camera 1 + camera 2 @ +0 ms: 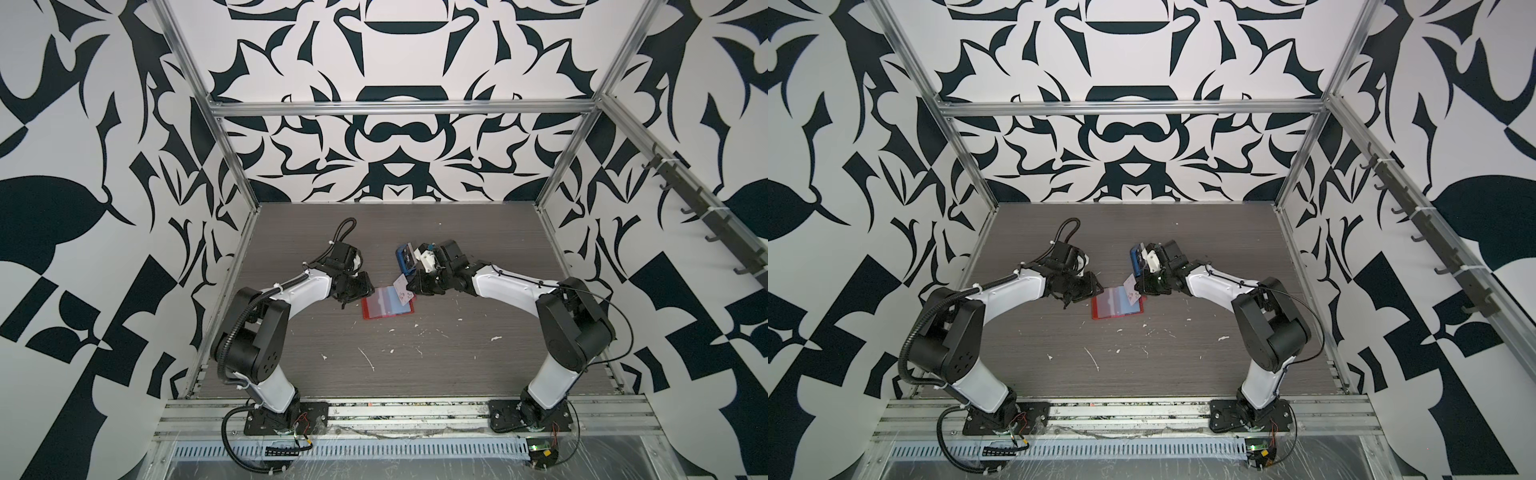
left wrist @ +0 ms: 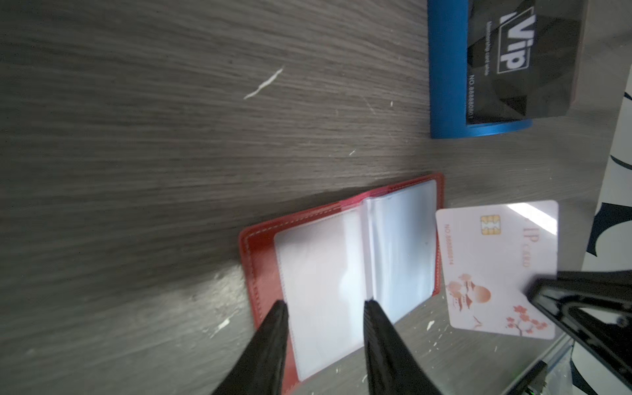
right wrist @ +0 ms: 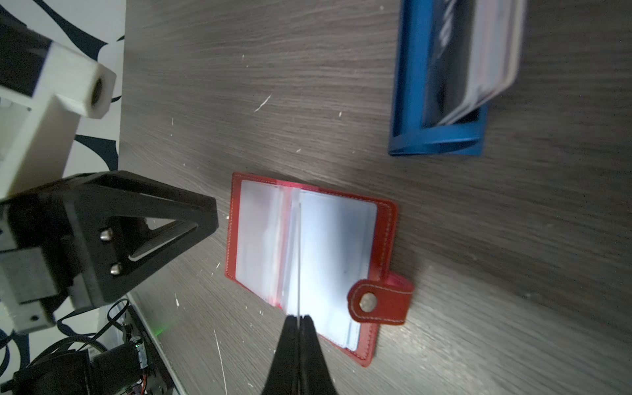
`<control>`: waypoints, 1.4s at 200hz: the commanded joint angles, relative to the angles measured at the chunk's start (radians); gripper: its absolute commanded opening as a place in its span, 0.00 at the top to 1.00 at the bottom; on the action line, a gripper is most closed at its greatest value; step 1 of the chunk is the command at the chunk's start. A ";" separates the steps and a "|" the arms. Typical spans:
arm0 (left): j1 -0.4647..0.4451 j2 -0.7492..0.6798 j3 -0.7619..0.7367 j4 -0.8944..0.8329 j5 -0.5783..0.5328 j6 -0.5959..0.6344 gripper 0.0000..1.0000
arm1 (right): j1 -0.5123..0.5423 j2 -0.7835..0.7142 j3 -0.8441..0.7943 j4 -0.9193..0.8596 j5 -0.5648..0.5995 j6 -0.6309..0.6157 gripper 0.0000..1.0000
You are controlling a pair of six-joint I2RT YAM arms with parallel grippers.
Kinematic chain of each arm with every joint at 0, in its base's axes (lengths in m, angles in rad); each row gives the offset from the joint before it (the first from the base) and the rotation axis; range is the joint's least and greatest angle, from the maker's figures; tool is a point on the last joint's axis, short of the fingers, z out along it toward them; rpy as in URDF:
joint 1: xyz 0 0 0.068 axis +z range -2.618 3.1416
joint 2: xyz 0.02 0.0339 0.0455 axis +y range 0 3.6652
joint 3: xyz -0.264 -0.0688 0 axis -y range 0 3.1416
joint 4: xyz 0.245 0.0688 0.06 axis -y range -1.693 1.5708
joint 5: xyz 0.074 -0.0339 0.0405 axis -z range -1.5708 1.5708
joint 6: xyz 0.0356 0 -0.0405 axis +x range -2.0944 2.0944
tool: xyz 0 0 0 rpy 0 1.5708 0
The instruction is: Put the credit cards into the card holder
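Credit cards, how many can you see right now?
2 for sure: the white card pinched in the right gripper by the card holder, the black VIP card in the blue rack. More may hide behind it.

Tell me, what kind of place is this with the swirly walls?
Likely a robot lab test booth: a left arm and right arm bolted beside a table, a metal frame around it, patterned walls closing it in.

blue rack on grey wood tbl
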 commanded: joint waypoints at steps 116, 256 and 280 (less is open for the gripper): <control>0.004 0.005 -0.145 0.147 -0.019 -0.101 0.70 | 0.034 0.090 -0.019 0.107 -0.006 0.041 1.00; 0.005 0.044 -0.142 0.155 -0.018 -0.105 1.00 | 0.035 0.052 -0.059 0.166 -0.011 0.060 1.00; 0.004 0.042 -0.138 0.149 -0.020 -0.099 1.00 | 0.034 0.038 -0.073 0.201 -0.032 0.075 1.00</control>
